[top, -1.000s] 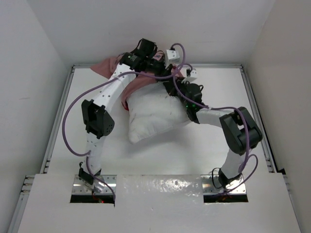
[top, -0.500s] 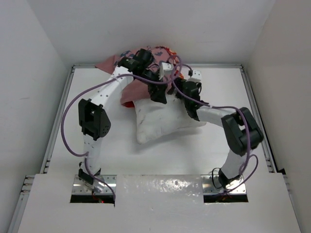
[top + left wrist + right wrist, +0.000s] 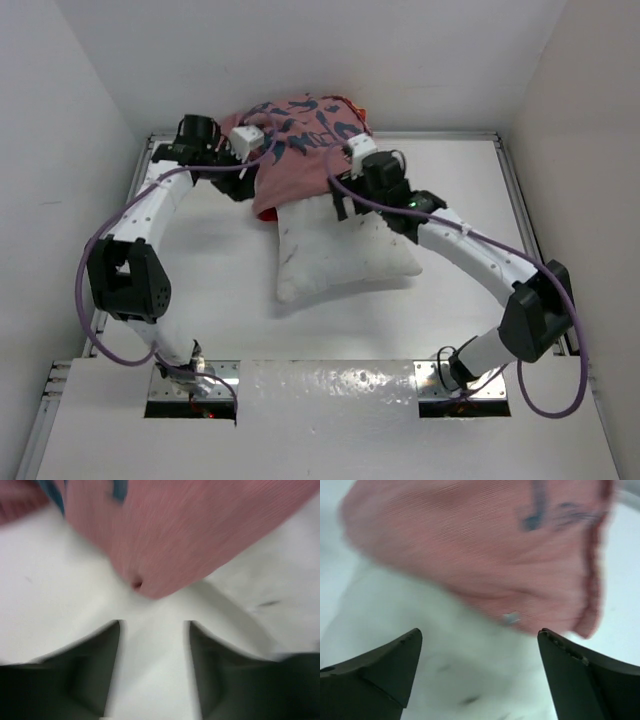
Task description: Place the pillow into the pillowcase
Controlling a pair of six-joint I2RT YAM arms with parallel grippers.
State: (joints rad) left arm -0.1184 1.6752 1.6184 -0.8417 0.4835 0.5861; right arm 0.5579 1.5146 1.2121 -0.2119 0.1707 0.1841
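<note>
The white pillow [image 3: 345, 255] lies mid-table, and its far end sits under the pillowcase [image 3: 300, 135]. The pillowcase is a heap of red and faded-pink cloth against the back wall. My left gripper [image 3: 258, 150] is at the heap's left edge. In the left wrist view the left gripper [image 3: 154, 625] has a gap between its dark fingers [image 3: 95, 670], with only white surface in it and the pink pillowcase [image 3: 175, 535] ahead. My right gripper [image 3: 342, 205] hovers where cloth meets pillow. In the right wrist view the right gripper [image 3: 479, 632] is wide open over the pillow [image 3: 445, 680], just short of the pillowcase [image 3: 480, 545].
White walls close in the table on the left, back and right, with a raised rail [image 3: 520, 200] along its right side. Purple cables [image 3: 100, 260] loop off both arms. The arm bases sit at the near edge.
Both grippers have let go and opened. The left arm has swung out to the left, and the right arm has stretched and drawn back a little. The pillowcase now lies draped over the pillow's far end.
</note>
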